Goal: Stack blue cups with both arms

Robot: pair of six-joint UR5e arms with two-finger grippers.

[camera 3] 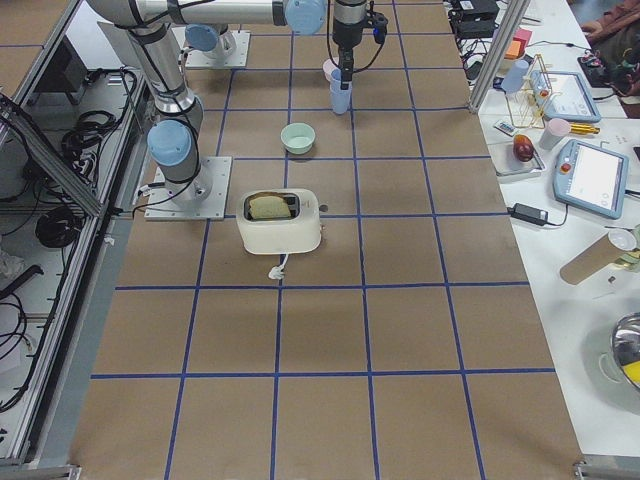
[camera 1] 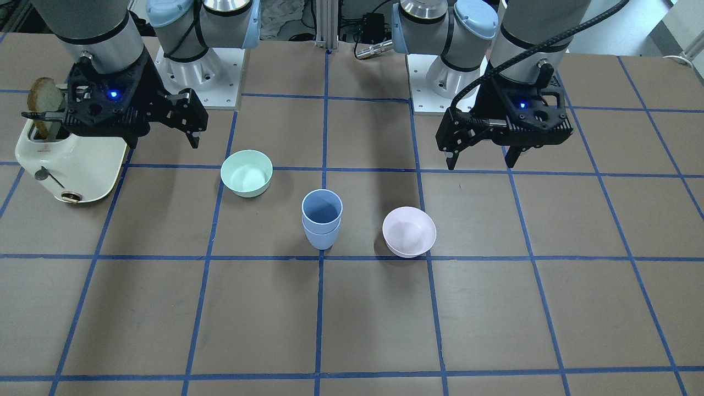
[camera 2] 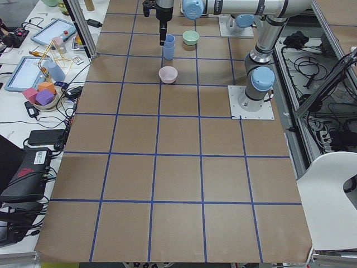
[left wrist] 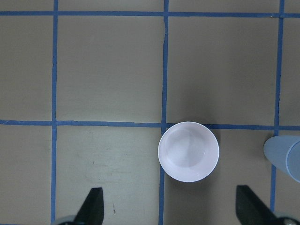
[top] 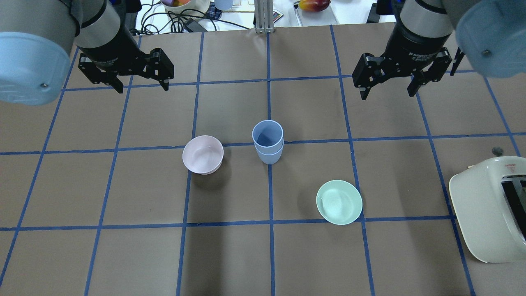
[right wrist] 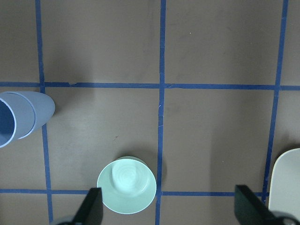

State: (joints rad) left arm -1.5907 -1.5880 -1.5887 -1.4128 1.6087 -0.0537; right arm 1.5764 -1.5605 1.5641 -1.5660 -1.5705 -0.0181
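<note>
The two blue cups [camera 1: 322,220] stand nested, one inside the other, upright at the table's middle; the stack also shows in the overhead view [top: 268,142]. It shows too at the right edge of the left wrist view [left wrist: 286,154] and the left edge of the right wrist view [right wrist: 21,117]. My left gripper [top: 143,89] is open and empty, raised above the table, well apart from the stack. My right gripper [top: 386,95] is open and empty, raised on the other side. In the front view the left gripper [camera 1: 483,161] is on the right and the right gripper [camera 1: 162,144] on the left.
A pale pink bowl [top: 203,154] sits on the left arm's side of the stack, below the left wrist camera [left wrist: 188,151]. A mint-green bowl [top: 339,202] sits on the right arm's side. A cream toaster [camera 1: 69,165] with a bread slice [camera 1: 44,99] stands under the right arm.
</note>
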